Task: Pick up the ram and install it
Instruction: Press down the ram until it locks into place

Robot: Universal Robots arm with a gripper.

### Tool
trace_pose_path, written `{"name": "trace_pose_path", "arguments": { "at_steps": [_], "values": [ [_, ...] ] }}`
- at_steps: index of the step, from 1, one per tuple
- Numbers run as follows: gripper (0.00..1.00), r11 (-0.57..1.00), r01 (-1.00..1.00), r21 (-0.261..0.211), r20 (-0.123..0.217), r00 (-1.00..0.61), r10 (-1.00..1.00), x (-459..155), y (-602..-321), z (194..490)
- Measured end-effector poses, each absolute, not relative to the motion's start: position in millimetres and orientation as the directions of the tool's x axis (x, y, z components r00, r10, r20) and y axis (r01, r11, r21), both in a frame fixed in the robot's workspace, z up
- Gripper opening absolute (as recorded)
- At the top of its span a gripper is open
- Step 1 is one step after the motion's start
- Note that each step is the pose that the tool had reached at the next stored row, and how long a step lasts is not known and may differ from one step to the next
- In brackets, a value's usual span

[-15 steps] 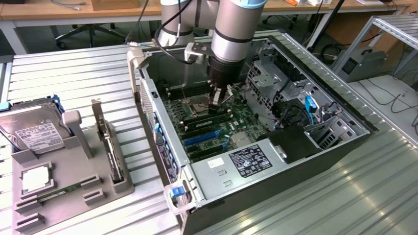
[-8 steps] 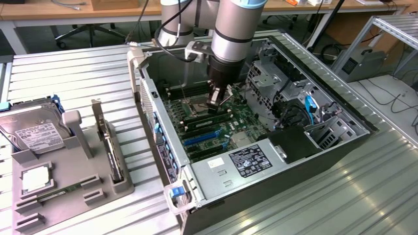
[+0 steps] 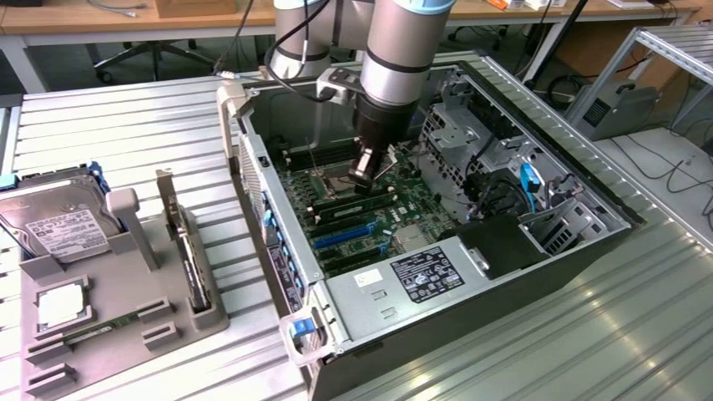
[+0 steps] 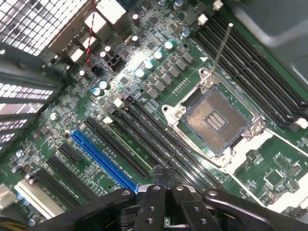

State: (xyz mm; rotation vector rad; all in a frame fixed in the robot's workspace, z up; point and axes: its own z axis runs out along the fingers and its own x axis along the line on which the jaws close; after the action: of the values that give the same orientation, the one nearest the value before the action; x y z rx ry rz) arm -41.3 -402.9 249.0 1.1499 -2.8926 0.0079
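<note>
gripper (image 4: 163,174) is sitting pinched fully closed with nothing in it, hovering right over the motherboard's memory slots (image 4: 163,144) beside the CPU socket (image 4: 216,120); the ram (image 3: 106,327) is already standing in one of those slots

The exterior view looks down at an angle from well above the gripper (image 3: 368,171), taking in the open computer case (image 3: 579,188). The wrist view looks past the gripper (image 4: 163,175), close over the motherboard (image 4: 269,168); both views share the CPU socket (image 4: 216,120).
</note>
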Motion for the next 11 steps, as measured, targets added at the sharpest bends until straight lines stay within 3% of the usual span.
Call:
{"name": "trace_pose_path", "arguments": {
  "at_steps": [11],
  "values": [
    [0.11,0.817,-0.577,0.000,0.029,-0.817,-0.576,-41.3,-402.9,249.4]
  ]
}}
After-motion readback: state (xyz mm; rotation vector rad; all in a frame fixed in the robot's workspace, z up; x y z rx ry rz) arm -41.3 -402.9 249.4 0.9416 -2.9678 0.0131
